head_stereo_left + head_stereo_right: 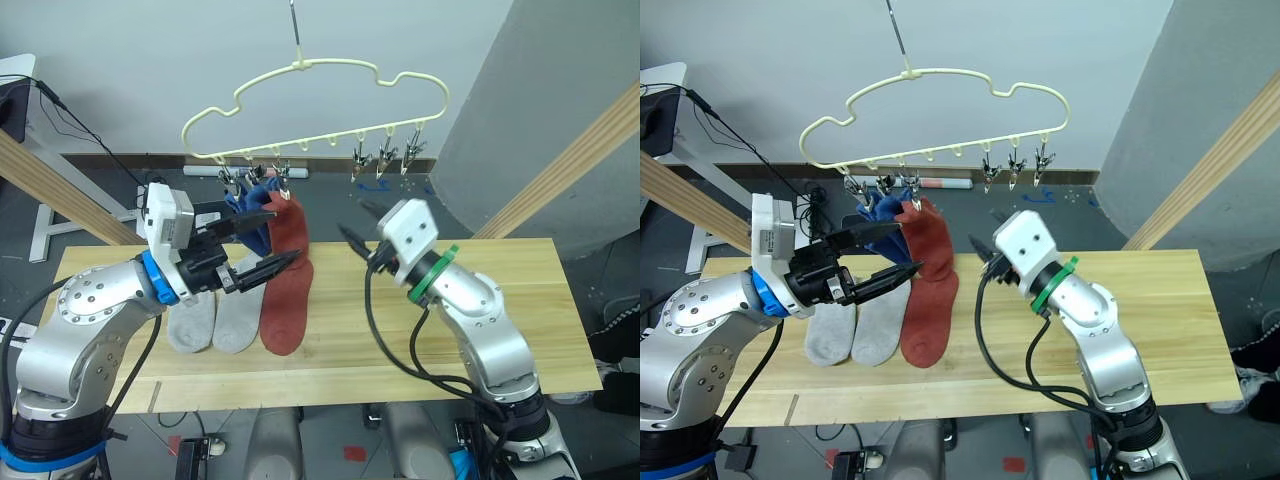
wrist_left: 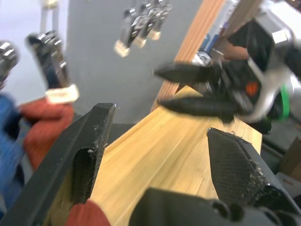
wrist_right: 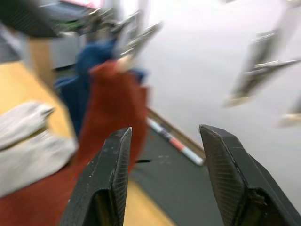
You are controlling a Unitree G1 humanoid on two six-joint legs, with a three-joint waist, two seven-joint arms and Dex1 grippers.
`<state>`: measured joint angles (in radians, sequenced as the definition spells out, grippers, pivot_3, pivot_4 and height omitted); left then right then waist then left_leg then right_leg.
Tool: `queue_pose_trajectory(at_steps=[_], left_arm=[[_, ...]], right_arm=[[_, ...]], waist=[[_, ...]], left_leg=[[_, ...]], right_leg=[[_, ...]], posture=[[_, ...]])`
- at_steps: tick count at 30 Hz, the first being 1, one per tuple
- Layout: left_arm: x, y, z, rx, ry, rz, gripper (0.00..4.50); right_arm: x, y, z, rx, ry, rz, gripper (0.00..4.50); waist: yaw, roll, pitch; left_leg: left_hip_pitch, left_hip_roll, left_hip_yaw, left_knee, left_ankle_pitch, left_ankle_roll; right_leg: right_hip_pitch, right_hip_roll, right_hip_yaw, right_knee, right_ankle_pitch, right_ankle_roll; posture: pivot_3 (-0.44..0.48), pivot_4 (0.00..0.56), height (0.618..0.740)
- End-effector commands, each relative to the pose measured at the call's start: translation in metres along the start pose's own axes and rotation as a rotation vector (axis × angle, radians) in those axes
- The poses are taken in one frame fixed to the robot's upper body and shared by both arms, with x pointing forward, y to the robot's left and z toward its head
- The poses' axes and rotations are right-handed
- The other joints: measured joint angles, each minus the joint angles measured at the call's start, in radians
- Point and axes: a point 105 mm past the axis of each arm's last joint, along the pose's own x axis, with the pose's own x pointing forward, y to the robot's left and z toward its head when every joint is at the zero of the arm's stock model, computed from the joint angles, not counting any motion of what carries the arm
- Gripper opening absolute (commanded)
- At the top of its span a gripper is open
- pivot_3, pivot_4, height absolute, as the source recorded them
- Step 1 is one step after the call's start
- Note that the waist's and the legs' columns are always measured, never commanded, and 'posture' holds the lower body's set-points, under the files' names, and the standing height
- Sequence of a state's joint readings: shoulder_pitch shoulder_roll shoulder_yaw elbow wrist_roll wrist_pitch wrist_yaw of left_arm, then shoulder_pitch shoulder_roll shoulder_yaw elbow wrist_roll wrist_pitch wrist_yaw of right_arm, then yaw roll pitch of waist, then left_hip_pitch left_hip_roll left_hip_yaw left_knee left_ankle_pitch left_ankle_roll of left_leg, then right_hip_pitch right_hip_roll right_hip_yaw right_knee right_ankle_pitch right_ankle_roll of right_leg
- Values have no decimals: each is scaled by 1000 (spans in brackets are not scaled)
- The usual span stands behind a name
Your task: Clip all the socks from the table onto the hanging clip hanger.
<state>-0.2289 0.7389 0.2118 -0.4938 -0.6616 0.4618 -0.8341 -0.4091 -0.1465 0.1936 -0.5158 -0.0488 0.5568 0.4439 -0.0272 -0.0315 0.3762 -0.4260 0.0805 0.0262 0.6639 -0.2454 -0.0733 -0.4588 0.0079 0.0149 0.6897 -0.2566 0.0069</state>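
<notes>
Rust red sock (image 1: 288, 232) and blue socks (image 1: 252, 200) on clip hanger (image 1: 318, 100); left tool (image 1: 262, 242), right tool (image 1: 357, 224) both open, empty.

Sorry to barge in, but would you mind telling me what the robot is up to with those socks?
It is clipping socks onto the clip hanger. Blue socks and one red sock already hang from the clips at the hanger's left end. Another red sock and two grey socks lie on the table. The left gripper is open beside the hanging socks, and the right gripper is open, holding nothing, under the three free clips.
</notes>
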Motion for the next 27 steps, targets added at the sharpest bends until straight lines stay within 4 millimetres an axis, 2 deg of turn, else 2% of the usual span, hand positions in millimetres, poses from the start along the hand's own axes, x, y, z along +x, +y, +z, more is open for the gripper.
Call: queue_pose_trajectory(at_steps=[1,8,19,27], left_arm=[[5,-5,11,81,-46,-47,3610],[14,-7,12,106,-66,-71,3610],[17,-7,9,112,-68,-66,3610],[18,-7,7,109,-74,-56,3610]], right_arm=[[0,-16,24,55,-43,-78,2367],[13,-20,33,103,-49,-96,2367],[31,-22,39,157,-72,-103,2367],[39,-15,50,172,-113,-61,2367]], waist=[[-1,0,0],[-2,0,0],[-2,0,0],[-2,0,0]], left_leg=[[0,0,0,0,0,0],[-2,0,1,-1,0,0],[-7,0,2,-1,0,0],[-7,0,2,0,0,0]], right_leg=[[0,1,0,0,0,0],[-2,3,1,-1,0,0],[-10,3,1,2,1,-2],[-10,3,1,3,1,-2]], posture=[[-17,389,701],[-18,381,701],[-8,383,701],[-9,384,701]])
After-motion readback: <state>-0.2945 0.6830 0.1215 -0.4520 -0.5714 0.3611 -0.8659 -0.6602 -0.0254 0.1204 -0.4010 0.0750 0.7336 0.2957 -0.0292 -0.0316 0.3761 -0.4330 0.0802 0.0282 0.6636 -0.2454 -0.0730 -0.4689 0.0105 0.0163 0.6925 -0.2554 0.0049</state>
